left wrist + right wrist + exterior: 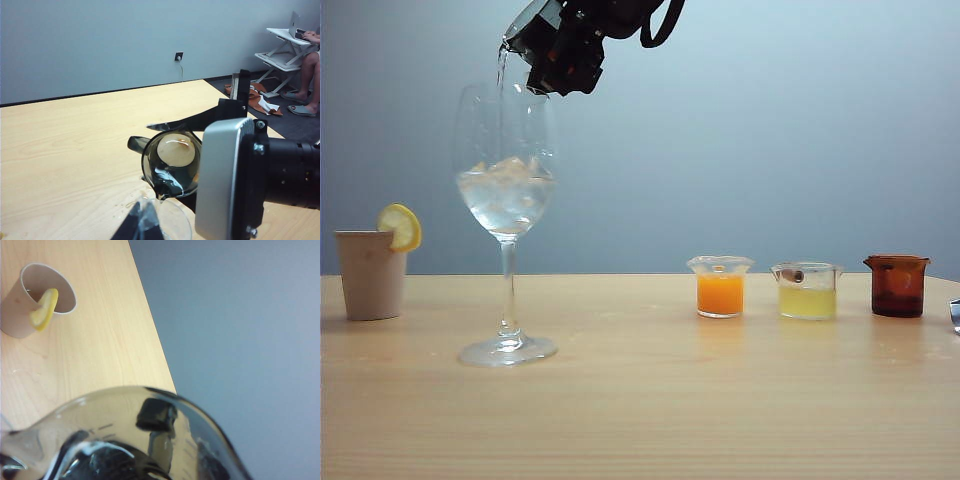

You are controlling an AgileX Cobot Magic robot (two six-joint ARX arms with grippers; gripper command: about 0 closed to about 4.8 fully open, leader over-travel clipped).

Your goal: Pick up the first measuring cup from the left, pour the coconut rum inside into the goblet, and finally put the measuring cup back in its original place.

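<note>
— Where was the measuring cup (pixel 525 25) at that moment?

— At the upper left of the exterior frame, tipped over the goblet (pixel 506 190), lip down. A thin thread of coconut rum (pixel 501 75) ran from the lip into the bowl, where ice cubes sat in clear liquid. My right gripper (pixel 565 50) had it, jaws pinching the cup's body.

— How did it feel to carry?

— I judged it light, and lighter by the moment as it emptied. The wall looked smooth, stiff and thin, so slippery when wet; a hard squeeze could have cracked it. The body just under the flared rim, or the dark handle, seemed the sound place to hold, well away from the pour lip.

— And the goblet?

— Tall on a thin stem, top-heavy with ice, fragile. A nudge at the rim could have toppled it, so I reckoned the lip should stay just above the glass, not touching.

— Your other arm?

— The left gripper (pixel 140 227) hung near the goblet's rim, seen in its own wrist view at the bottom centre; its jaws were shut, with nothing between them.

— What else stood on the counter (pixel 640 400)?

— A beige cup with lemon (pixel 372 270) at left, and an orange cup (pixel 720 287), a yellow cup (pixel 807 291) and an amber cup (pixel 897 285) at right.
</note>
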